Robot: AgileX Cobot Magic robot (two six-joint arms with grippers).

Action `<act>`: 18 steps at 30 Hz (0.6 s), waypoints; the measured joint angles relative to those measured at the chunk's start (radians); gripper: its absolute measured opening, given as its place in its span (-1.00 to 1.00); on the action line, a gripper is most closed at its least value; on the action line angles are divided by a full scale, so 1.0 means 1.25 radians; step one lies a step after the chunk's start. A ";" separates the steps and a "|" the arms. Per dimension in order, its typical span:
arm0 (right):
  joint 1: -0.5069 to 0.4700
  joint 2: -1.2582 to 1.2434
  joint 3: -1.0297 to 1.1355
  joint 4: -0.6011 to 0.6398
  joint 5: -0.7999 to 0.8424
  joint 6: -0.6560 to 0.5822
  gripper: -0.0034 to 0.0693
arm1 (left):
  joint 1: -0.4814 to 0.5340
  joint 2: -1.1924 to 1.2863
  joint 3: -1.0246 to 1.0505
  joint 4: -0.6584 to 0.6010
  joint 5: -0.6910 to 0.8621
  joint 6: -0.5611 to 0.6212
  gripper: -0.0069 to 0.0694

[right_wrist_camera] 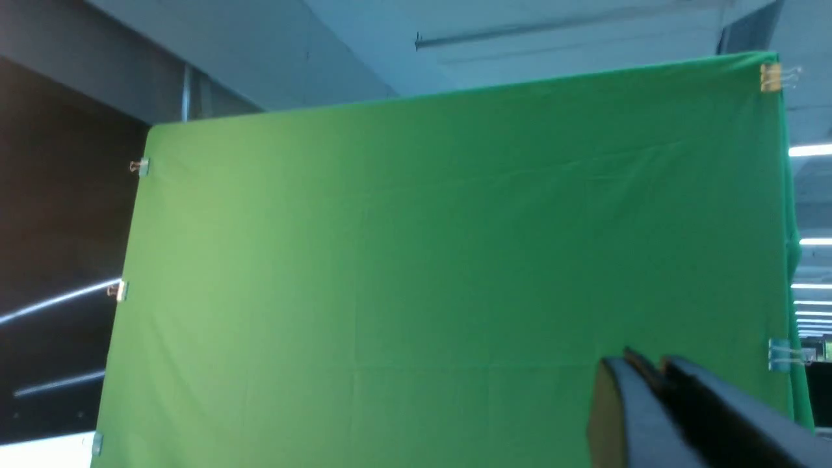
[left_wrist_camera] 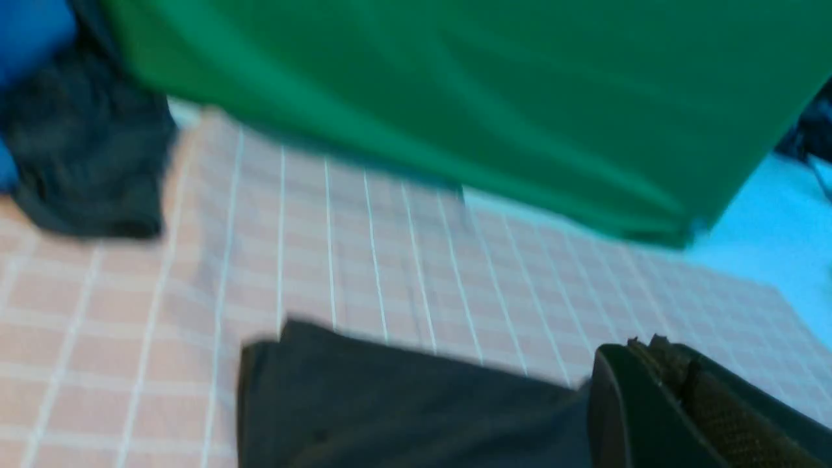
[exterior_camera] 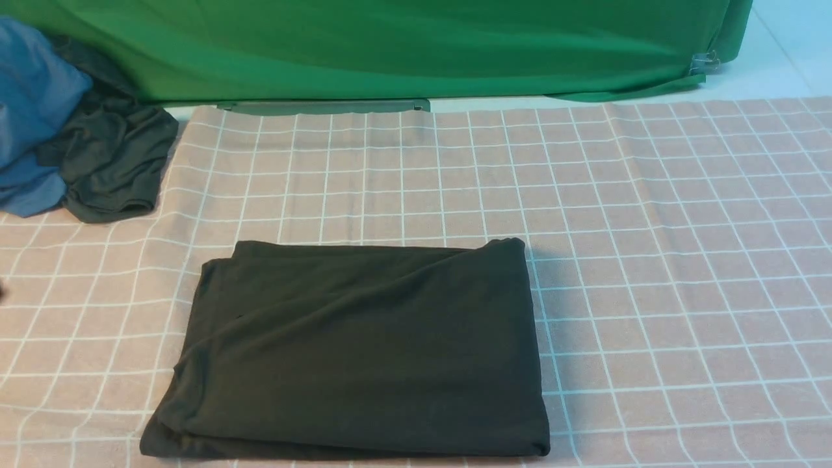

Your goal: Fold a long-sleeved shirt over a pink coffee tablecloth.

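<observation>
From the front view you see the long-sleeved shirt (exterior_camera: 354,351) folded into a thick, roughly rectangular black bundle, lying flat on the pink coffee tablecloth (exterior_camera: 650,260) at the near middle, its near edge almost at the bottom of the picture and its left edge slanting outward toward you. To its right the grid cloth runs bare all the way to the frame edge; behind it several bare rows reach the green cloth (exterior_camera: 390,52) hanging at the far side. At far left a crumpled dark grey garment (exterior_camera: 110,162) sits half on the cloth's corner, touching a blue garment (exterior_camera: 32,110); both are well apart from the shirt. Neither arm shows here. In the left wrist view, which is blurred, your left gripper (left_wrist_camera: 656,364) has its fingers pressed together with nothing between them, raised well above the table. In the right wrist view your right gripper (right_wrist_camera: 650,370) points up at the clipped green backdrop, fingers nearly together and holding nothing.
</observation>
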 joint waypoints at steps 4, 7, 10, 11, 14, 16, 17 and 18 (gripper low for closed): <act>0.000 0.000 0.001 0.000 -0.006 0.000 -0.37 | 0.000 -0.028 0.003 0.009 0.002 0.000 -0.78; 0.000 0.000 0.001 0.000 -0.006 0.000 -0.28 | 0.000 -0.027 0.004 0.007 0.007 0.000 -0.78; 0.000 0.000 0.001 0.000 -0.006 0.000 -0.26 | 0.000 -0.027 0.004 0.006 0.007 -0.001 -0.78; 0.000 0.000 0.001 0.000 -0.006 0.000 -0.26 | 0.000 -0.027 0.004 0.005 0.008 -0.001 -0.78; 0.000 0.000 0.001 0.000 -0.006 0.000 -0.26 | 0.000 -0.027 0.004 0.007 0.012 -0.001 -0.78; 0.000 0.000 0.001 0.000 -0.006 0.000 -0.26 | 0.000 -0.027 0.004 0.013 0.014 -0.001 -0.78; 0.000 0.000 0.001 0.000 -0.006 0.000 -0.26 | 0.000 -0.027 0.004 0.015 0.014 -0.001 -0.78; 0.000 0.000 0.001 0.000 -0.006 0.000 -0.26 | 0.000 -0.027 0.004 0.016 0.016 -0.001 -0.78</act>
